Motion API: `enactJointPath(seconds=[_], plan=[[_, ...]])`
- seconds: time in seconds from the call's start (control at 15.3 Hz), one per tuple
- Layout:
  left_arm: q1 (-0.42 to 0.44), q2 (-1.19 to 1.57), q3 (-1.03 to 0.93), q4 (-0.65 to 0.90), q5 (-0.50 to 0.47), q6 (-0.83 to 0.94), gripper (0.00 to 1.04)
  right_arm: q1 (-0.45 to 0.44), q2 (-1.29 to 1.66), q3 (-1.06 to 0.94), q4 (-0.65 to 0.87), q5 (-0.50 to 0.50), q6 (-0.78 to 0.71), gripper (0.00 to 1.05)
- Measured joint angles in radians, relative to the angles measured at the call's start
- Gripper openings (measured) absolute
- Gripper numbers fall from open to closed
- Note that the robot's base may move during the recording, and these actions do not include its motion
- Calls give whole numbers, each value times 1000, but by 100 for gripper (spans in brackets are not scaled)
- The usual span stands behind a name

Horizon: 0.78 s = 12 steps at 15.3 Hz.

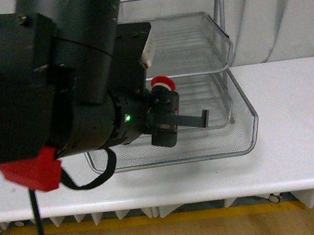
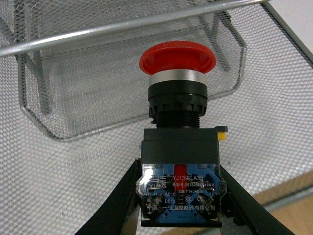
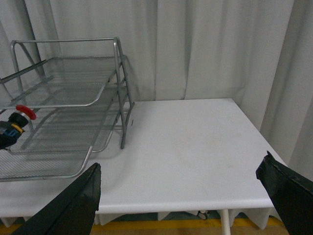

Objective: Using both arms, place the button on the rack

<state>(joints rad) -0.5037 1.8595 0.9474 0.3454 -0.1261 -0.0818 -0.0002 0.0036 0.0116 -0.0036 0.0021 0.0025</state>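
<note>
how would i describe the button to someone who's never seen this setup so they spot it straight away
On the white table stands a silver wire-mesh rack of stacked trays. Over its lowest tray the left gripper clamps the button by its block body. Its red mushroom cap, on a silver ring and black collar, sets it apart from the grey mesh and the dark gripper.

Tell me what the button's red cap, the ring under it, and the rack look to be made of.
The button has a cap that looks like moulded plastic: smooth, evenly red, with a soft sheen. The ring could be brushed metal or metallised plastic: silvery, with a streaked highlight. The rack looks like metal: fine silver wire mesh on shiny round tube.
</note>
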Motion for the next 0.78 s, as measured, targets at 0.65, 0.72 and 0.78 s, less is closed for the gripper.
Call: enactJointPath(seconds=[0.65, 0.72, 0.78], plan=[[18, 220, 339, -238, 34, -50, 76, 0, 0, 0, 0, 0, 0, 98], [14, 131, 269, -199, 53, -69, 93, 0, 0, 0, 0, 0, 0, 98], [10, 37, 206, -153, 61, -74, 100, 0, 0, 0, 0, 0, 0, 98]])
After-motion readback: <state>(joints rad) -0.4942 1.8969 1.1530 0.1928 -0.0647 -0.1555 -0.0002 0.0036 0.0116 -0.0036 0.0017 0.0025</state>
